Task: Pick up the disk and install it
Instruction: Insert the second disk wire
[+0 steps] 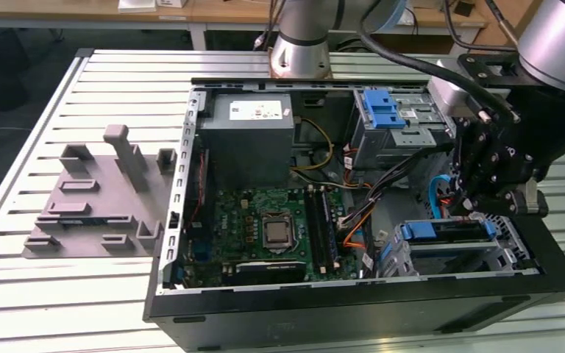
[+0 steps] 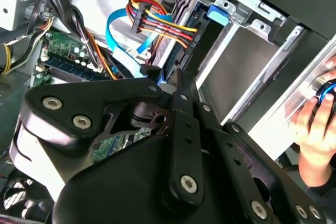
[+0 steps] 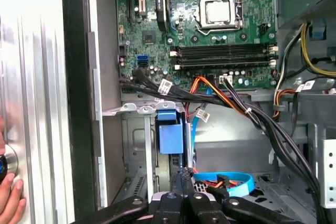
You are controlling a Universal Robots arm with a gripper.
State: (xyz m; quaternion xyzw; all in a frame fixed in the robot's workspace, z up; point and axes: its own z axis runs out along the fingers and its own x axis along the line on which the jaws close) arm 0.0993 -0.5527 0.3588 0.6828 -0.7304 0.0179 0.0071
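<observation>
The disk [image 1: 452,234] sits in the lower metal drive cage [image 1: 518,250] at the front right of the open computer case, its blue carrier frame [image 3: 170,134] facing up. My gripper [image 1: 474,209] hangs right above that cage. In both wrist views the two black fingers are pressed together, and their tips [image 3: 184,178] meet the disk's thin edge. The same closed tips [image 2: 178,80] point down into the bay beside the blue frame. Nothing is held between the fingers.
A grey slotted stand [image 1: 96,198] lies on the slatted table [image 1: 27,294] at the exterior view's left. Cable bundles [image 3: 252,114] and a light blue ribbon cable [image 3: 226,179] cross beside the cage. A person's hand [image 2: 315,124] rests at the table edge. An upper bay carries a blue latch [image 1: 379,109].
</observation>
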